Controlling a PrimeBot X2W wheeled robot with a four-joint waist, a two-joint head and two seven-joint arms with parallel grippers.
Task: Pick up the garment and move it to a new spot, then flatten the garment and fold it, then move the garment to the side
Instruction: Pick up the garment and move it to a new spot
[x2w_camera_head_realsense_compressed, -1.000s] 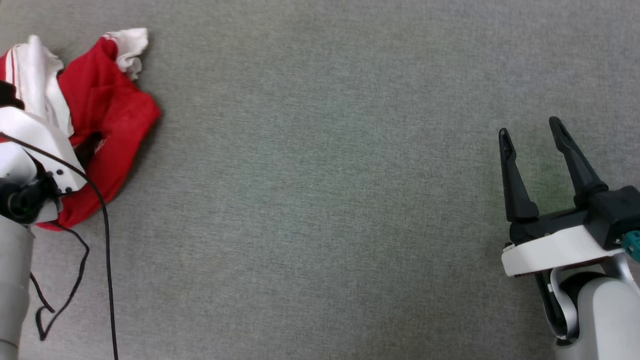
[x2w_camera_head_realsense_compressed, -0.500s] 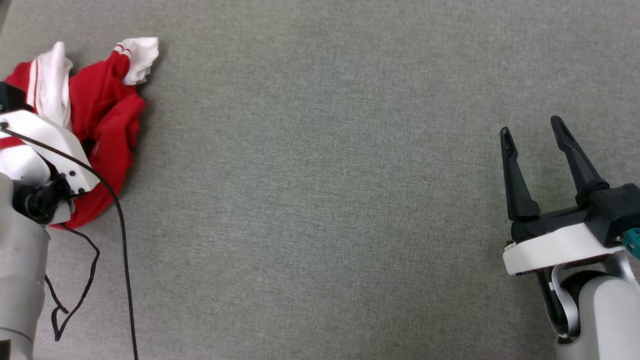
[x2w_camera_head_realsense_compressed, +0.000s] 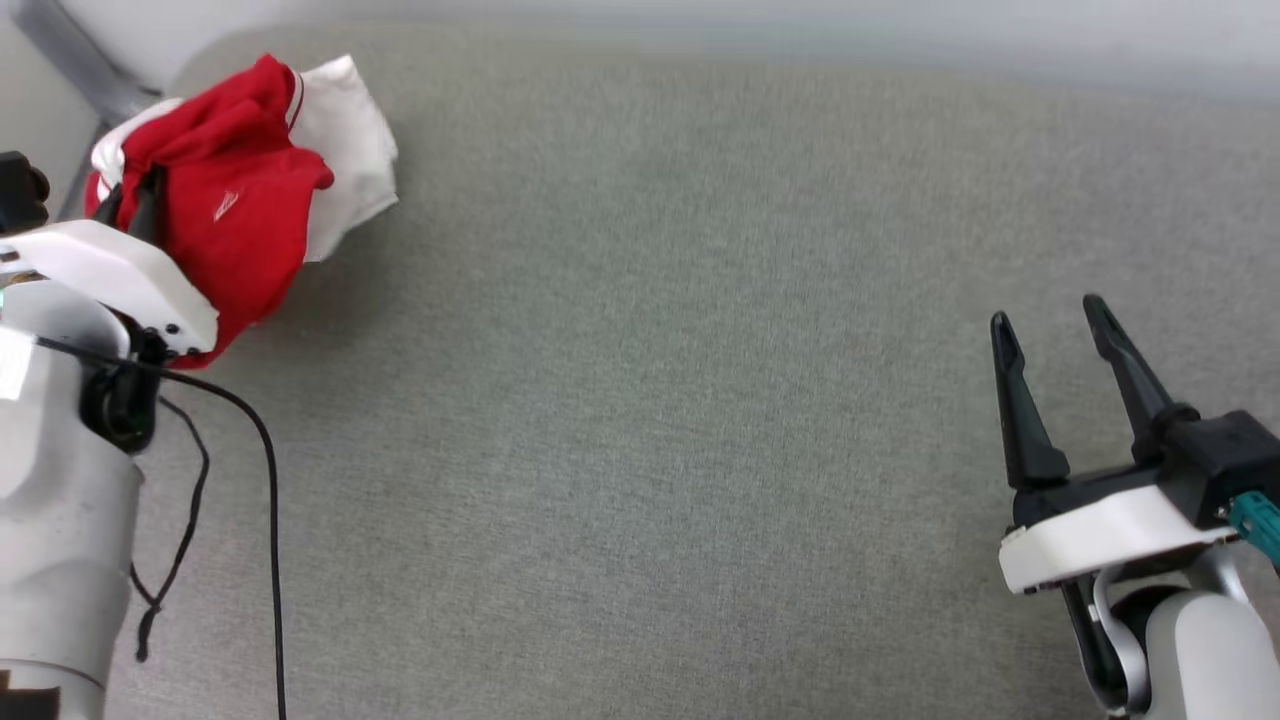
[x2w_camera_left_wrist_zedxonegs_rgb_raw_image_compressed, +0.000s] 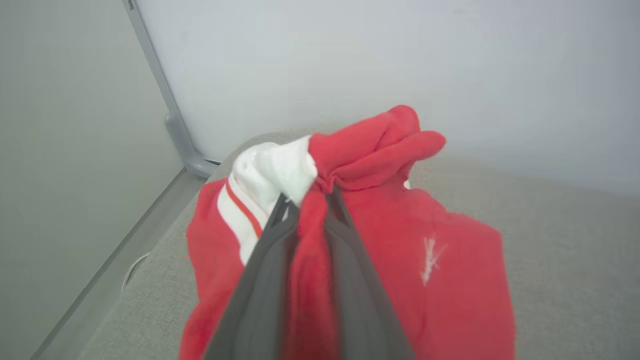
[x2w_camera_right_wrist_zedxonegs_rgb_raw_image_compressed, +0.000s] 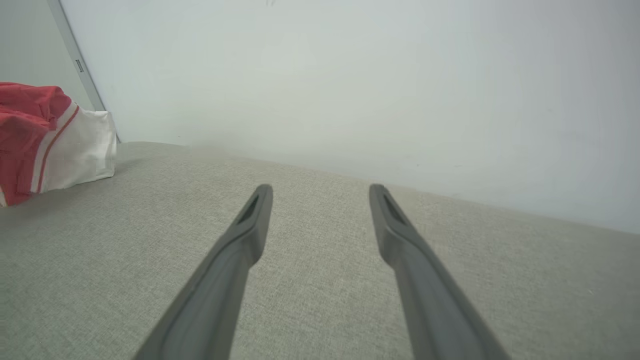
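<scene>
Pinching a bunched fold of the red shirt (x2w_camera_left_wrist_zedxonegs_rgb_raw_image_compressed: 440, 260), the left end effector (x2w_camera_left_wrist_zedxonegs_rgb_raw_image_compressed: 310, 197) has its two dark fingers pressed close together with only cloth between them. The fabric spills past the fingertips and drapes down on both sides of them. A white sleeve end (x2w_camera_left_wrist_zedxonegs_rgb_raw_image_compressed: 272, 172) with red stripes sits just beside the left finger, and a small white mark shows on the red cloth to the right of the fingers. Below and beyond this end effector lies the grey cloth-covered bench (x2w_camera_head_realsense_compressed: 650, 400). The shirt's lowest folds seem to hang just clear of it, though the head view is too blurred to be sure. A thin black cable (x2w_camera_head_realsense_compressed: 270, 480) loops down from the left wrist.

Well apart from the shirt, the right end effector (x2w_camera_head_realsense_compressed: 1046, 312) hovers over bare bench with its fingers spread wide and nothing between them. From its own wrist view the shirt is far off to the left of the fingers, against a pale wall (x2w_camera_right_wrist_zedxonegs_rgb_raw_image_compressed: 350, 75).
</scene>
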